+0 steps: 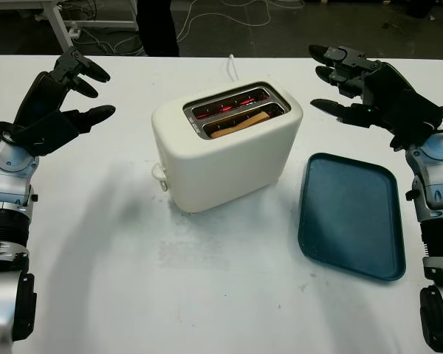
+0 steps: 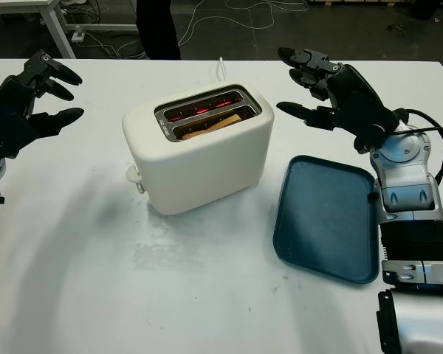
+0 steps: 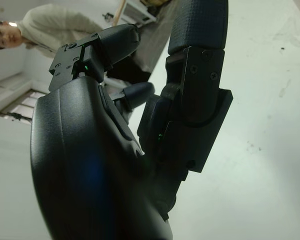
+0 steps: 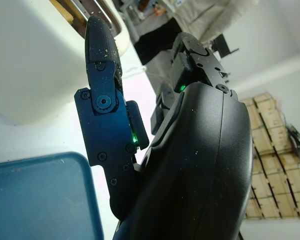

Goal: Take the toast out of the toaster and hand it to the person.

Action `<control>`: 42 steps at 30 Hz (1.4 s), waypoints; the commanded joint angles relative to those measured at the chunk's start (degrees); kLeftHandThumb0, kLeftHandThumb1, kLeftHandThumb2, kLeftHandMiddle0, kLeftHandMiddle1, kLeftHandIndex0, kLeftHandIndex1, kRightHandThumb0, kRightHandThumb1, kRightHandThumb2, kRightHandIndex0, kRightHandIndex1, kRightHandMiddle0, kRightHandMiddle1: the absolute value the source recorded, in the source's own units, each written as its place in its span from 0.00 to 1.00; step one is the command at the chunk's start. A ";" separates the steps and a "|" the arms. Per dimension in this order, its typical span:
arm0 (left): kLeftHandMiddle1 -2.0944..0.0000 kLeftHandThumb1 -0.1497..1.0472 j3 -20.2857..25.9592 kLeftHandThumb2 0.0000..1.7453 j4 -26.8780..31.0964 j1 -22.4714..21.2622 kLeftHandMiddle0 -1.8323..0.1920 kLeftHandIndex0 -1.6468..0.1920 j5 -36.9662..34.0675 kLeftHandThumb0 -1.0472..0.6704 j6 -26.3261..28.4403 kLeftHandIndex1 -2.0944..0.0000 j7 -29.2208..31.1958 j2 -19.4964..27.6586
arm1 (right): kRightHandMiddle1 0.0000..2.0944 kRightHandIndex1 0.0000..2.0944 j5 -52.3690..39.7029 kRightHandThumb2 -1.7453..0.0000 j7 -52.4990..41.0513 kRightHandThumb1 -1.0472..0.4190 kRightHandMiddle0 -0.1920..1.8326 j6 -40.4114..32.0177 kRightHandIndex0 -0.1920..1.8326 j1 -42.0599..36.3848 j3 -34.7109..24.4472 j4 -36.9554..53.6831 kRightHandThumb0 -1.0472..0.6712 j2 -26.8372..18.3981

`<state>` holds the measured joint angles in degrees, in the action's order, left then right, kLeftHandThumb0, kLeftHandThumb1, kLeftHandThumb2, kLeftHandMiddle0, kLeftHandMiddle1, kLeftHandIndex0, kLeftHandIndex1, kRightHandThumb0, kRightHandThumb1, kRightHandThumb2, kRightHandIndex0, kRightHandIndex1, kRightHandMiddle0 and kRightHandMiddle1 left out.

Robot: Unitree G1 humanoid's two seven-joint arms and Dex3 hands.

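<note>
A white table (image 1: 96, 280) carries a cream toaster (image 1: 225, 158), standing between the two hands, nearer the right hand (image 1: 362, 92) than the left hand (image 1: 63, 99). A dark blue tray (image 1: 351, 217) lies flat just below the right hand, beside the toaster.

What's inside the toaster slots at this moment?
In the toaster, the near slot holds a slice of toast, only its top edge showing. The far slot shows glowing red elements; it looks empty of bread.

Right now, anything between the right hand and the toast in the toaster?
Nothing: eye views show only bare table between the open right hand and the toaster, toast in its nearer slot.
</note>
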<state>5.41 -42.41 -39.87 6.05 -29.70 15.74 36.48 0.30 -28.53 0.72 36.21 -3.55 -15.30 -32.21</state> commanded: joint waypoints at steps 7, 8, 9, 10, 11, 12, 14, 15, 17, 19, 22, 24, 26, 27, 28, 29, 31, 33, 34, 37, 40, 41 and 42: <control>0.24 0.89 -0.29 0.22 -0.25 0.59 0.91 0.90 0.83 0.00 -1.41 0.30 -0.21 0.95 | 0.00 0.00 -0.02 0.87 0.49 0.09 0.21 -0.35 0.20 -0.77 -0.13 0.64 0.21 0.13; 0.24 0.89 -0.25 0.22 -0.51 0.57 0.91 0.90 0.72 0.00 -1.59 0.30 -0.12 0.89 | 0.00 0.00 -0.10 0.87 0.49 0.09 0.21 -0.16 0.20 -0.76 -0.16 0.34 0.21 0.22; 0.24 0.89 -0.29 0.22 -0.64 0.54 0.91 0.90 0.70 0.00 -1.61 0.30 0.01 0.87 | 0.00 0.00 -0.10 0.87 0.51 0.09 0.21 -0.40 0.20 -0.75 -0.14 0.26 0.21 0.26; 0.24 0.89 -0.32 0.22 -0.73 0.51 0.91 0.90 0.67 0.00 -1.59 0.30 0.13 0.85 | 0.00 0.00 -0.07 0.87 0.51 0.09 0.21 -0.70 0.20 -0.75 -0.09 0.28 0.21 0.26; 0.23 0.89 -0.38 0.22 -0.85 0.48 0.91 0.90 0.65 0.00 -1.55 0.30 0.32 0.88 | 0.00 0.00 -0.04 0.88 0.52 0.09 0.21 -0.80 0.21 -0.76 -0.07 0.23 0.21 0.26; 0.23 0.89 -0.37 0.22 -0.99 0.44 0.91 0.90 0.44 0.00 -1.50 0.30 0.67 0.86 | 0.00 0.00 0.05 0.88 0.50 0.09 0.21 -0.50 0.21 -0.74 -0.02 0.05 0.21 0.22; 0.23 0.89 -0.14 0.21 -1.61 0.24 0.91 0.90 -0.37 0.00 -1.89 0.30 1.60 0.74 | 0.00 0.00 0.19 0.87 0.29 0.09 0.22 0.15 0.21 -0.63 0.10 -0.28 0.22 0.05; 0.23 0.89 -0.03 0.21 -1.70 0.21 0.91 0.90 -0.50 0.00 -2.03 0.30 1.75 0.72 | 0.00 0.00 0.10 0.87 0.25 0.09 0.21 0.12 0.21 -0.58 0.07 -0.31 0.22 0.09; 0.24 0.89 -0.08 0.21 -1.35 0.26 0.91 0.90 -0.09 0.00 -1.90 0.30 1.45 0.80 | 0.00 0.00 -0.14 0.87 0.29 0.09 0.21 -0.23 0.20 -0.56 -0.04 -0.20 0.22 0.27; 0.24 0.89 -0.21 0.21 -1.19 0.25 0.91 0.90 0.30 0.00 -1.69 0.30 1.12 0.79 | 0.00 0.00 -0.30 0.88 0.41 0.09 0.21 -0.77 0.20 -0.57 -0.13 -0.09 0.22 0.43; 0.23 0.89 -0.30 0.21 -1.74 -0.01 0.91 0.90 0.28 0.00 -1.99 0.30 1.37 0.73 | 0.00 0.00 -0.38 0.87 0.25 0.09 0.21 -0.58 0.20 -0.54 -0.12 -0.18 0.22 0.40; 0.23 0.89 -0.29 0.21 -1.74 -0.09 0.91 0.90 0.15 0.00 -2.08 0.30 1.64 0.79 | 0.00 0.00 -0.50 0.87 0.16 0.09 0.21 -0.32 0.20 -0.47 -0.22 -0.37 0.23 0.36; 0.23 0.89 -0.14 0.21 -1.35 -0.12 0.91 0.90 -0.28 0.00 -1.63 0.30 2.12 0.78 | 0.00 0.00 -0.57 0.87 0.06 0.09 0.21 -0.52 0.20 -0.48 -0.29 -0.01 0.24 0.21; 0.23 0.89 -0.13 0.21 -1.18 -0.12 0.91 0.90 -0.27 0.00 -1.45 0.30 2.18 0.82 | 0.00 0.00 -0.46 0.87 0.10 0.09 0.21 -0.56 0.20 -0.50 -0.28 0.12 0.23 0.11; 0.23 0.89 -0.14 0.21 -1.03 -0.05 0.91 0.90 -0.09 0.00 -1.38 0.30 2.02 0.82 | 0.00 0.00 -0.19 0.87 0.22 0.09 0.21 -0.85 0.20 -0.54 -0.18 0.31 0.23 -0.03; 0.23 0.89 -0.13 0.21 -0.82 0.02 0.91 0.90 -0.05 0.00 -1.15 0.29 1.92 0.76 | 0.00 0.00 -0.01 0.87 0.34 0.09 0.21 -1.04 0.20 -0.55 -0.13 0.41 0.22 -0.09; 0.22 0.89 -0.15 0.20 -0.55 0.06 0.91 0.90 -0.14 0.00 -0.38 0.28 2.06 0.58 | 0.00 0.00 0.30 0.88 0.50 0.09 0.22 -1.03 0.21 -0.55 -0.01 0.38 0.22 -0.14; 0.22 0.89 -0.22 0.20 -0.67 -0.05 0.91 0.90 -0.20 0.00 -0.42 0.28 2.26 0.51 | 0.00 0.01 0.44 0.87 0.31 0.09 0.22 -0.48 0.21 -0.39 0.04 -0.10 0.22 -0.24; 0.22 0.89 -0.23 0.20 -0.75 -0.11 0.91 0.90 -0.24 0.00 -0.70 0.28 2.40 0.53 | 0.00 0.00 0.16 0.87 0.12 0.09 0.22 -0.22 0.21 -0.33 -0.12 -0.38 0.22 -0.12; 0.23 0.89 -0.02 0.20 -0.62 -0.19 0.91 0.90 -0.89 0.00 -0.61 0.29 3.14 0.48 | 0.00 0.00 -0.28 0.87 -0.06 0.09 0.21 0.09 0.20 -0.25 -0.38 -0.61 0.22 0.08; 0.24 0.89 0.23 0.19 -0.80 -0.18 0.91 0.90 -1.46 0.00 -0.85 0.29 3.53 0.21 | 0.00 0.00 -0.23 0.87 0.09 0.09 0.21 -1.18 0.20 -0.44 -0.32 0.41 0.22 0.07; 0.24 0.89 0.29 0.19 -0.85 -0.19 0.91 0.90 -1.76 0.00 -0.70 0.29 3.75 0.07 | 0.00 0.00 -0.10 0.88 0.15 0.09 0.21 -1.53 0.20 -0.46 -0.25 0.56 0.22 0.02; 0.24 0.89 0.20 0.19 -0.96 -0.23 0.91 0.90 -1.77 0.00 -0.75 0.29 3.78 0.06 | 0.00 0.00 0.03 0.88 0.13 0.09 0.22 -0.93 0.20 -0.42 -0.19 0.20 0.22 -0.05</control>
<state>5.35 -43.48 -39.87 4.86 -30.42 19.04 36.48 0.63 -28.54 0.21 36.16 -3.55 -15.59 -32.21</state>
